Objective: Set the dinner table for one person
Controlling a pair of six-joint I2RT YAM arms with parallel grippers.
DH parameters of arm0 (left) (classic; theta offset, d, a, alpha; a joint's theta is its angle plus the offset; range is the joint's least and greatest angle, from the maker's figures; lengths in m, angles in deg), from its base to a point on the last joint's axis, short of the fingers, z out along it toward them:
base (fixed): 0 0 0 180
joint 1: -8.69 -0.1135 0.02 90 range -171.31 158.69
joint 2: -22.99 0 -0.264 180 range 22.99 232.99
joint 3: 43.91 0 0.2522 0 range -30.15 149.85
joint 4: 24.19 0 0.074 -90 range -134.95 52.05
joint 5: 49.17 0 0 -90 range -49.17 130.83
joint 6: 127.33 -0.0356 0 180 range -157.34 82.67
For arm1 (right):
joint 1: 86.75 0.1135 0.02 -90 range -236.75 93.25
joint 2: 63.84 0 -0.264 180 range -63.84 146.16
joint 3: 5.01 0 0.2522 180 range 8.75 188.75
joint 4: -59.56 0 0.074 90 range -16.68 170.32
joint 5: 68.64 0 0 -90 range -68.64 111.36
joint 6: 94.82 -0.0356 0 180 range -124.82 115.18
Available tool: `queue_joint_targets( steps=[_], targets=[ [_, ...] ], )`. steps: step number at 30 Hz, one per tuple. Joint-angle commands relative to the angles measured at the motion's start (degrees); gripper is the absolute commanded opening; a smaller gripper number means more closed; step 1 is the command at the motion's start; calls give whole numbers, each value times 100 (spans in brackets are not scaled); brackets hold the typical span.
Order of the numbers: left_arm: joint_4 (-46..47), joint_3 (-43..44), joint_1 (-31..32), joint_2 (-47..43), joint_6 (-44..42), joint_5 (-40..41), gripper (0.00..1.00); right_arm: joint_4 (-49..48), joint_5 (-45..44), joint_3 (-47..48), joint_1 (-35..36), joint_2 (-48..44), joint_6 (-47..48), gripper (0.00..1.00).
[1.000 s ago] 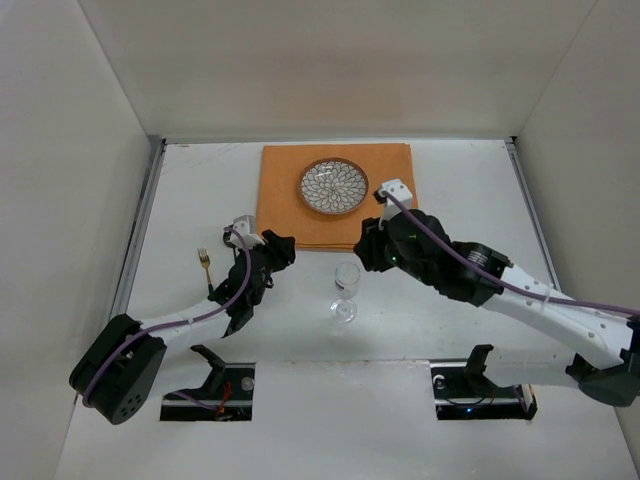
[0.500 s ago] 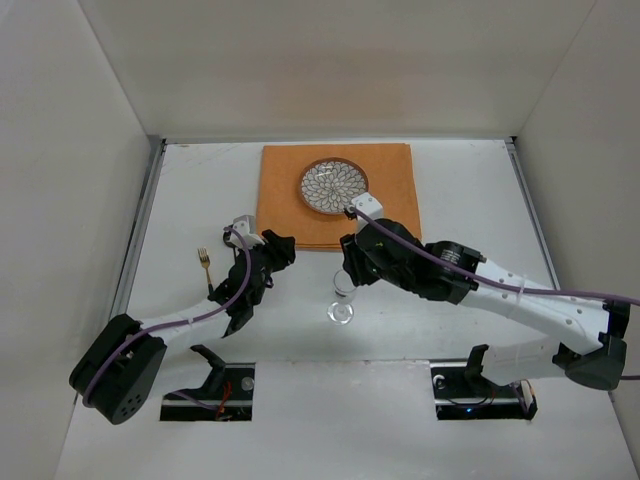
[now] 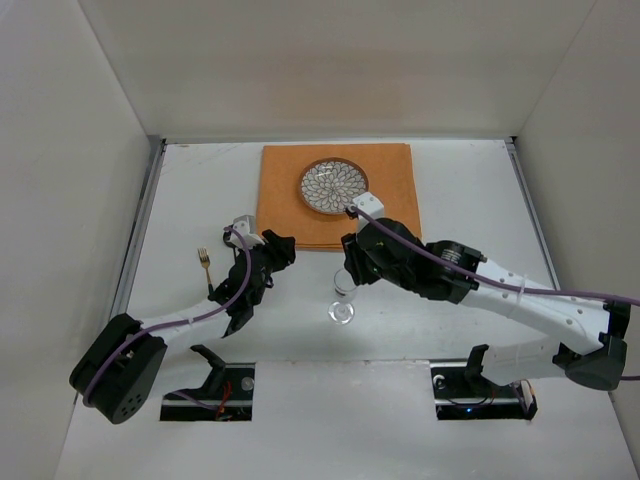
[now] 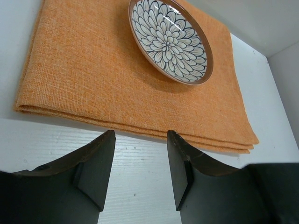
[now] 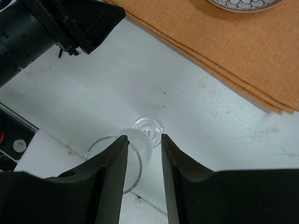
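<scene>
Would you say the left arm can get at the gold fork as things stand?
Probably yes: the fork lies alone on the table beside the left arm; the left pincer is open and empty, though pointing toward the orange mat.

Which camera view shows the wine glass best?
The right wrist view: the wine glass stands close up beyond the fingers of the right gripper, rim and foot both visible. The top external view shows it small, its bowl partly under that gripper. The left wrist view misses it, showing the orange mat and plate instead.
</scene>
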State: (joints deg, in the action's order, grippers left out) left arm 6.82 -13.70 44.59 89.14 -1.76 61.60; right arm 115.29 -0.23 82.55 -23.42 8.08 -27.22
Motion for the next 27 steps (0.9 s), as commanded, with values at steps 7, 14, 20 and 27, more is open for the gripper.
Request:
queue_joint_targets(
  steps=[7, 14, 20, 27],
  targets=[
    [330, -19, 9, -23, -7, 23, 46, 47, 67, 240, -273, -222, 42, 48],
    [330, -10, 0, -6, 11, 14, 46, 118, 128, 355, -264, -266, -10, 48],
    [339, -10, -9, 3, 11, 14, 46, 285, 409, 214, -212, -108, -90, 48],
    [330, -10, -9, -6, 11, 14, 46, 267, 787, 29, -194, 138, -64, 39]
  ],
)
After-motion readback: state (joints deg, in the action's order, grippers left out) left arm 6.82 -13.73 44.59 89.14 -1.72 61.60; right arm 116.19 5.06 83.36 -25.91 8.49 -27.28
